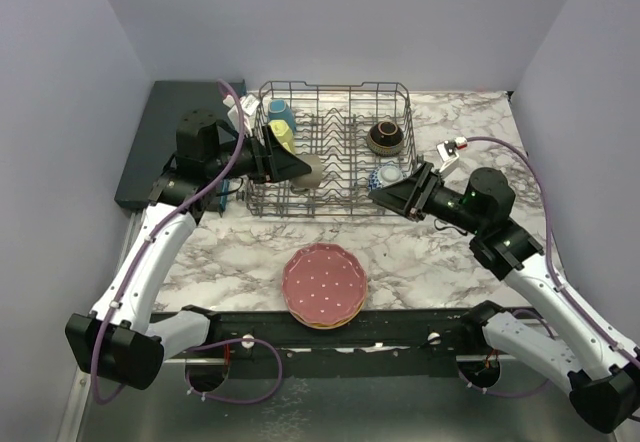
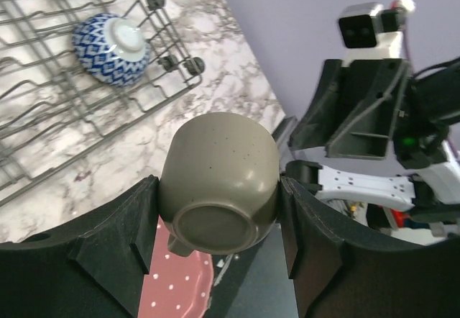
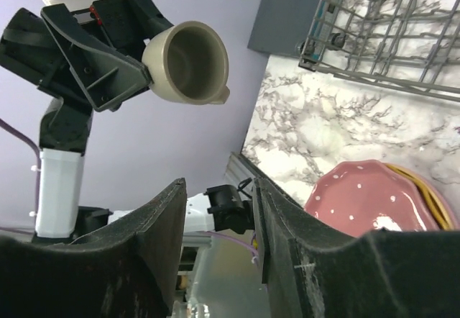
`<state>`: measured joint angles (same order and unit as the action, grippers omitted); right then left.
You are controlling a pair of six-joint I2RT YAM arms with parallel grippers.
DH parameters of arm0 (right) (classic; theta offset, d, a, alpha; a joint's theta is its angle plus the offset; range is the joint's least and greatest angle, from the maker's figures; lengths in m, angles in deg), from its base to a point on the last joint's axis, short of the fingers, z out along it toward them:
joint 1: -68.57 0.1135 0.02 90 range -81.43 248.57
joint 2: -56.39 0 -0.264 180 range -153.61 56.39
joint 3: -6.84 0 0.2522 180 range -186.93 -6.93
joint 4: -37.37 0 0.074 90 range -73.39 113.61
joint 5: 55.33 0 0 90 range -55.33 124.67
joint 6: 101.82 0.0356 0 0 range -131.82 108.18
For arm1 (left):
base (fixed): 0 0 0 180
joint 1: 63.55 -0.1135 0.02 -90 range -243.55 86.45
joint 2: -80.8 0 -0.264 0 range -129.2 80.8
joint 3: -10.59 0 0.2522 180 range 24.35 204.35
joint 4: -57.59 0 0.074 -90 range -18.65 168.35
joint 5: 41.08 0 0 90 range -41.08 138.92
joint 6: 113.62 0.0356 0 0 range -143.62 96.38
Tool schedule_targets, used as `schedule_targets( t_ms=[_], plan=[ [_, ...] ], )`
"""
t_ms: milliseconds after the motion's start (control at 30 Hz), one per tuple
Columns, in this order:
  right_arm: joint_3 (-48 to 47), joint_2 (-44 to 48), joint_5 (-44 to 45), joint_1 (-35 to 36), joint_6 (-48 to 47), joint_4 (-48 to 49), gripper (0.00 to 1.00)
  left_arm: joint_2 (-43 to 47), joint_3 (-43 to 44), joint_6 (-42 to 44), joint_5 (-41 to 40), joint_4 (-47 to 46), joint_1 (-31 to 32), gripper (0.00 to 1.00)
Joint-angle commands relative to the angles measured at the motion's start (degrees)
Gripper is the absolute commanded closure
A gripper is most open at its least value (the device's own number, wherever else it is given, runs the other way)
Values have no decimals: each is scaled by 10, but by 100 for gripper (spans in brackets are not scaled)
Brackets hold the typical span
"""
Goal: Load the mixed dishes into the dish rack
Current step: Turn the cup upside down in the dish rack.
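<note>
- Grasps the olive-grey mug tipped sideways in the left jaws, over the near side of the dish rack.
- Holds the right jaws parted, gripping nothing, beside the blue bowl.
- Shows the pink plate on the desk.

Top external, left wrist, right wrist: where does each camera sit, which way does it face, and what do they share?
Top external: above and behind the bases, looking down on the marble table and dish rack; both arms show.
Left wrist: on the left gripper, looking past its fingers clamping the olive-grey mug toward the right arm.
Right wrist: on the right gripper, open and empty, facing the left arm.
Shared: all three show the mug and pink plate.
</note>
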<state>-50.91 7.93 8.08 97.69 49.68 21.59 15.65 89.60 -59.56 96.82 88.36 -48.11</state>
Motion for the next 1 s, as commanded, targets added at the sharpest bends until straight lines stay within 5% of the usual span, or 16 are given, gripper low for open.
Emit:
schedule_targets(
  t_ms=[0,500,967],
  plan=[
    [-38,15,38,-3,-61,-80,52,0,44,76,-94,99,-3,100],
    [-64,5,44,-3,-115,-142,49,-76,88,163,-301,169,-2,100],
    [-65,8,38,-3,-136,-164,47,-195,140,215,-355,183,-2,100]
  ],
)
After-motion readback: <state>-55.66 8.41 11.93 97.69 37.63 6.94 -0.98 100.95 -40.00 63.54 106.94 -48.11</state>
